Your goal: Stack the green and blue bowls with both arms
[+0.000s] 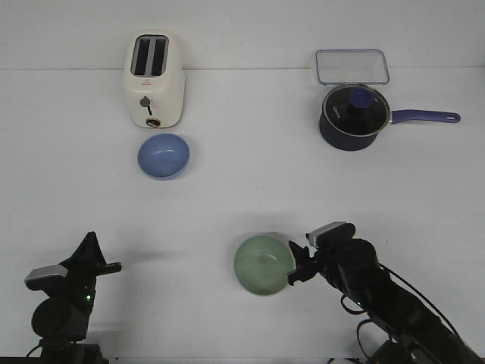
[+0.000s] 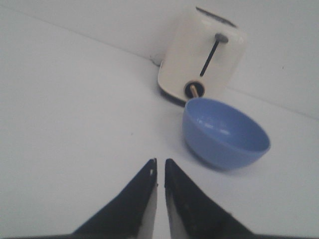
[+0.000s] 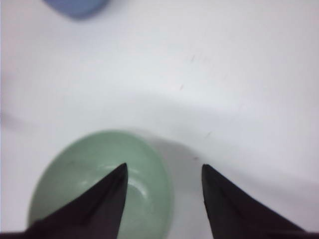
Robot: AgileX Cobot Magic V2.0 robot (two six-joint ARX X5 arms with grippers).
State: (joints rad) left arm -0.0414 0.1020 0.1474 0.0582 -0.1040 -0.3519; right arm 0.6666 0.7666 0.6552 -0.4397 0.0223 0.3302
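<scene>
The blue bowl stands upright just in front of the toaster, at the far left of the table. It also shows in the left wrist view, ahead of my left gripper and well apart from it. My left gripper is shut and empty at the near left. The green bowl stands upright at the near middle. My right gripper is open at its right rim. In the right wrist view one finger is over the inside of the green bowl and the other is outside it.
A cream toaster stands behind the blue bowl and also shows in the left wrist view. A dark navy saucepan with a glass lid and a clear lidded container are at the far right. The blue bowl's edge shows in the right wrist view.
</scene>
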